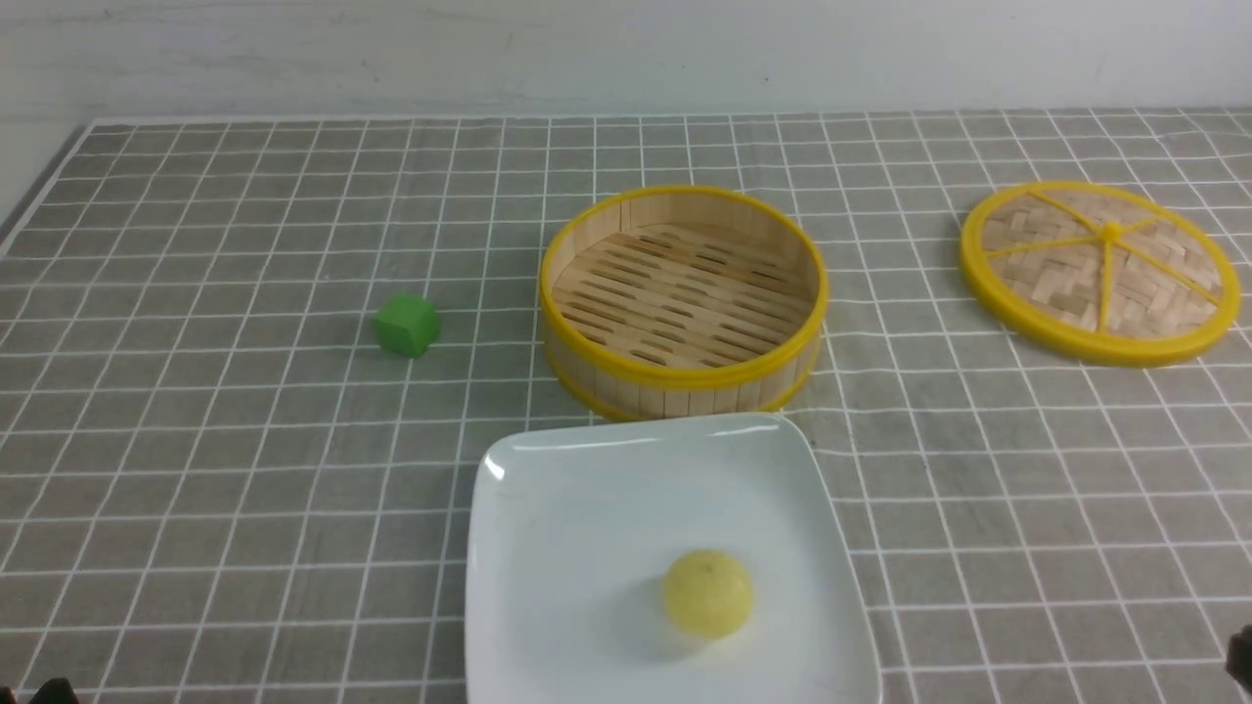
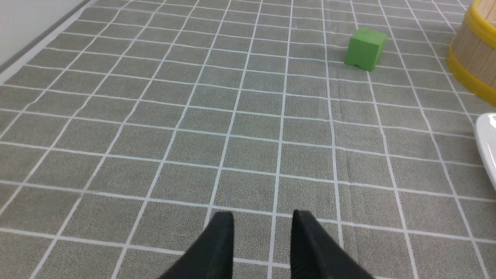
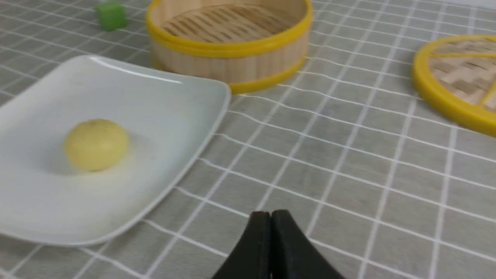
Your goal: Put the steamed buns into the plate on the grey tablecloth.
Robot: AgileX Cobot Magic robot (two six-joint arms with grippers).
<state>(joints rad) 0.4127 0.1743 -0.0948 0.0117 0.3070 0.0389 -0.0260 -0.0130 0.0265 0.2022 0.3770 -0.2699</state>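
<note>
One pale-yellow steamed bun [image 1: 708, 593] [image 3: 96, 144] lies inside the white square plate [image 1: 548, 508] [image 3: 162, 100], which rests on the grey tablecloth [image 1: 245, 469] at the front centre. My right gripper [image 3: 271, 214] hovers over bare cloth to the plate's right, fingers pressed together, holding nothing. My left gripper [image 2: 262, 215] hangs over the cloth at the front left with a gap between its black fingers [image 2: 221, 240] and nothing in it. In the front view neither gripper's jaws show.
An empty bamboo steamer basket [image 1: 685, 298] [image 3: 228, 42] stands just behind the plate. Its woven lid [image 1: 1100, 269] [image 3: 461, 77] lies flat at the back right. A green cube [image 1: 407, 324] [image 2: 365, 48] sits left of the basket. The cloth's edge runs along the far left.
</note>
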